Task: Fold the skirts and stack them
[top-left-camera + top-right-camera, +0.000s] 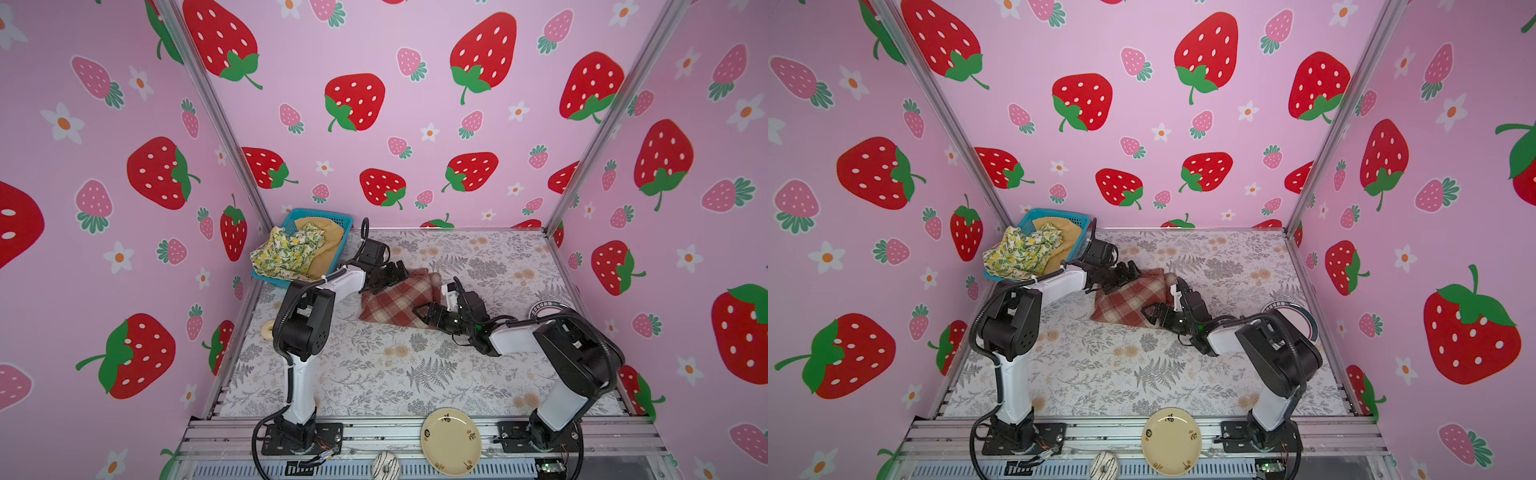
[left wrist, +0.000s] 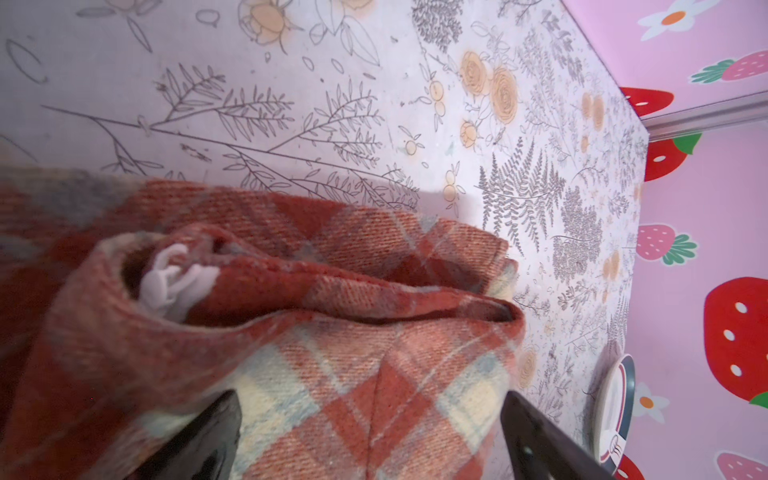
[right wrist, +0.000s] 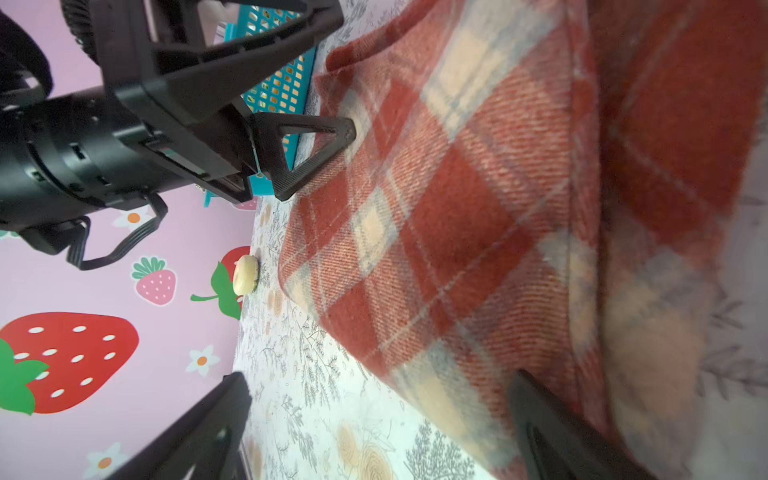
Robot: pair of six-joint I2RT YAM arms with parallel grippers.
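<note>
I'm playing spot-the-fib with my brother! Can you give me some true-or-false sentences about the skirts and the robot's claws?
1. The plaid skirt lies on the table. True.
2. The lemon skirt lies on the table too. False: it is in the blue basket.
3. The left gripper and right gripper are both open. True.
4. The mustard skirt is stacked on the plaid skirt. False: it is in the basket, partly under the lemon skirt.

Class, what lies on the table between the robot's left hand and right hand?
The plaid skirt lies between left hand and right hand; both top views show it.
</note>
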